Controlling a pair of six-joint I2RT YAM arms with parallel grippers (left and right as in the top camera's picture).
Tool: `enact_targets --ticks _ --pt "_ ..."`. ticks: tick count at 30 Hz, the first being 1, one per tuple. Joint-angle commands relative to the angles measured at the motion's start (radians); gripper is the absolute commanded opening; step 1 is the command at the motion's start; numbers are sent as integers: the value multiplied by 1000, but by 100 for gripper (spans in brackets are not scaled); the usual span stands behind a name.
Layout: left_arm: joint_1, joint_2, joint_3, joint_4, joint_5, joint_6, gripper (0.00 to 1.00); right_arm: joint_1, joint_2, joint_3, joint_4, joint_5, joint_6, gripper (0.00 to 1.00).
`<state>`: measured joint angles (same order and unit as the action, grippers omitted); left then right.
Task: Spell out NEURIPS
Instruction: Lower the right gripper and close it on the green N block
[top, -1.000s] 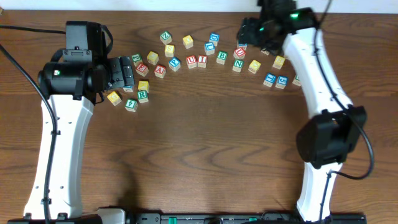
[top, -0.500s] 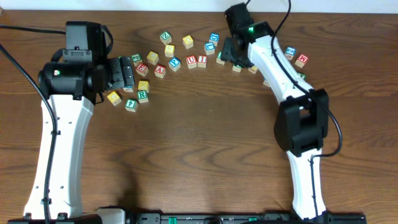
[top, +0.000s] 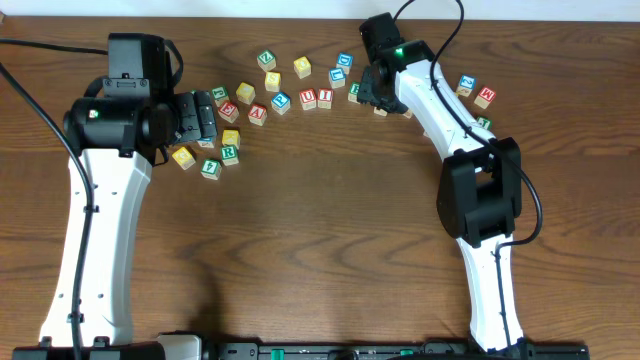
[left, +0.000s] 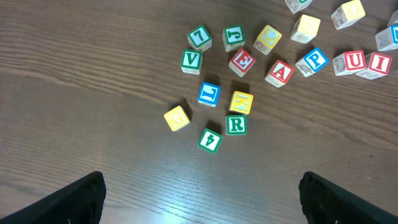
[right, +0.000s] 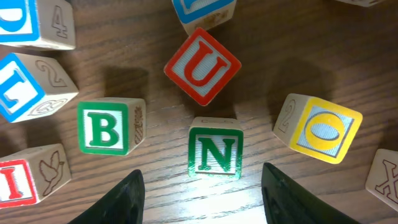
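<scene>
The dark brown wood-grain table (top: 320, 250) carries small pale wooden cubes with colour-framed printed letters, scattered along its far edge.

The right gripper (right: 200, 186) hangs right of that edge's middle with its black fingers (right: 118, 202) apart, gripping nothing. The green-framed N cube (right: 215, 151) sits just beyond the gap between them, touching neither. Just past it, the red-framed U cube (right: 202, 65) stands turned corner-on. Either side of N lie the green-framed B cube (right: 109, 126) and the yellow-framed O cube (right: 323, 129), which has a "2" engraved on its bare side. Left of B, the red-framed I cube (right: 25, 177) shows an engraved bird.

Left of the middle, the left gripper (left: 202, 186) has its dark fingers (left: 74, 199) spread wide over bare wood, holding nothing. In its wrist view the green-framed R cube (left: 236, 124) sits touching a yellow cube with an unclear letter (left: 241, 102). Farther off are the red-framed E cube (left: 242, 61), the red-framed A cube (left: 280, 71) and the blue-framed P cube (left: 313, 60). Then comes a second red U cube (left: 354, 61), side by side with I. The green-framed 4 cube (left: 191, 60) and a yellow-faced cube (left: 177, 117), its marking too faint to read, lie apart from these.
</scene>
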<state>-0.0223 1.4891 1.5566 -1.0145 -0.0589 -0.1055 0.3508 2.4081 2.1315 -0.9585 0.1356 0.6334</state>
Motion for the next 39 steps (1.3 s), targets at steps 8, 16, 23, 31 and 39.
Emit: enact_targets --ticks 8,16,23,31,39 --pt "2 10 5 2 -13 -8 97 -5 48 13 1 37 -14 54" --pt "2 10 5 8 -13 -8 98 -11 81 13 24 42 -72 49" --pt "2 10 5 14 -13 -8 98 -11 84 13 35 42 -87 43" --pt "2 10 5 14 -13 -8 98 -11 84 13 31 42 -145 30" --pt "2 10 5 13 -13 -8 98 -10 74 13 -13 17 -154 24"
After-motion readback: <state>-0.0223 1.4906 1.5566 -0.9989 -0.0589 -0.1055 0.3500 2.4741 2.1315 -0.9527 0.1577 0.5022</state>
